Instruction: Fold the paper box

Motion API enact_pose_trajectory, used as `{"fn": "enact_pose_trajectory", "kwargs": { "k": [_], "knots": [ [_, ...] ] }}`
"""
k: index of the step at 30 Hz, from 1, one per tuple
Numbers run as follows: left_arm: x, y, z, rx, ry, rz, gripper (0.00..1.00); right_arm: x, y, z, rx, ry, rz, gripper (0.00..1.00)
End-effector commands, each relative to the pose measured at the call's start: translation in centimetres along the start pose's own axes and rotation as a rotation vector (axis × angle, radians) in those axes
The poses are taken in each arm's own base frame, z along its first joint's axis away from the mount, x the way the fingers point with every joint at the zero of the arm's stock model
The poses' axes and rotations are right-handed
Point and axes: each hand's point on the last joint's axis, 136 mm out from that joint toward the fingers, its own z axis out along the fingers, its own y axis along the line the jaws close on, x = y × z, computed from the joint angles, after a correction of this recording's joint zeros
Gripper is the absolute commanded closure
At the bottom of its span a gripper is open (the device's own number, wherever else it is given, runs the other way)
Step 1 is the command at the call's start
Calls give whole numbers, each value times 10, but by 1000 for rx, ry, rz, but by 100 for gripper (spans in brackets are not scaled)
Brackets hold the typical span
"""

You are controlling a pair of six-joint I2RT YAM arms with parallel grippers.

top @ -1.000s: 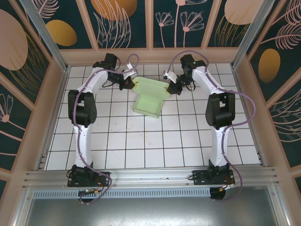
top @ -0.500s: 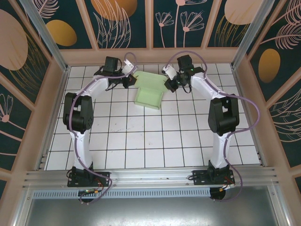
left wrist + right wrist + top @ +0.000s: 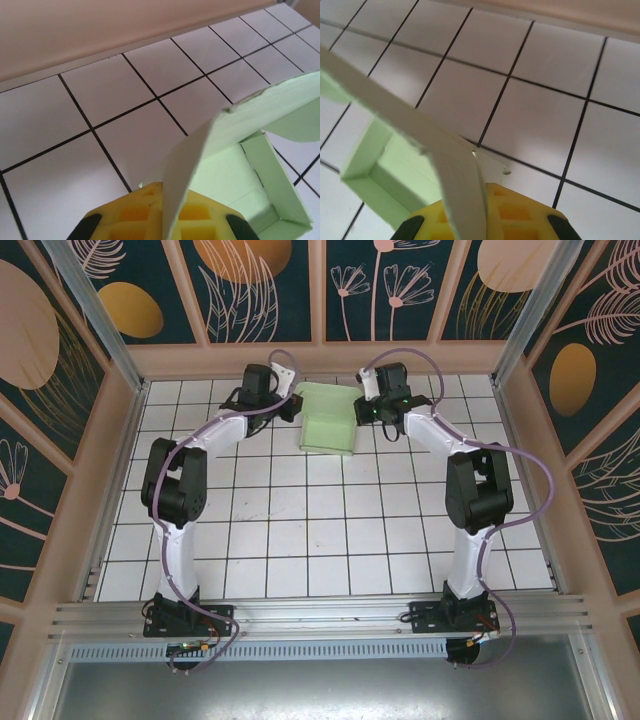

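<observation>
Now, L claw (image 3: 161, 220) is pinched tight on a thin flap of the paper box (image 3: 329, 422). The card edge comes up out of its yellow pads (image 3: 117, 222) and goes off to the right. Under that flap, just right of the claw, sits the box's open tray w/ low walls. R claw (image 3: 475, 220) is pinched on the other side flap the same way, w/ the tray just to its left. Box sits between both claws on the white tile counter (image 3: 300, 540), near the back wall (image 3: 75, 30).
</observation>
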Motion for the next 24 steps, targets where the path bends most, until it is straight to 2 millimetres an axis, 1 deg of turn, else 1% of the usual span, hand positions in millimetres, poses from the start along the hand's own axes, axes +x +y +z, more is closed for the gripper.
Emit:
{"fn": "enact_pose_trajectory", "kwargs": {
  "k": [1, 5, 8, 11, 12, 17, 21, 24],
  "knots": [
    [-23, 0, -11, -49, -100, -138, 100, -41, -5, -8, 53, -162, 133, 100],
    [-22, 2, -4, -90, -124, -217, 100, -46, -16, 1, 106, -192, 191, 100],
    [-25, 6, 3, -133, -128, -281, 100, -43, -20, 7, 137, -224, 245, 100],
    [-24, 4, 16, -149, -103, -309, 100, -42, -16, 7, 154, -280, 276, 100],
    [-24, 0, 19, -153, -110, -305, 100, -42, -15, 7, 162, -294, 284, 100],
    [-21, -10, 21, -167, -150, -300, 100, -35, -14, 7, 204, -323, 305, 100],
    [-12, -18, 21, -156, -168, -303, 100, -28, -15, 9, 207, -334, 338, 100],
    [-6, -23, 19, -140, -187, -286, 100, -24, -11, 10, 190, -345, 339, 100]
  ]
}}
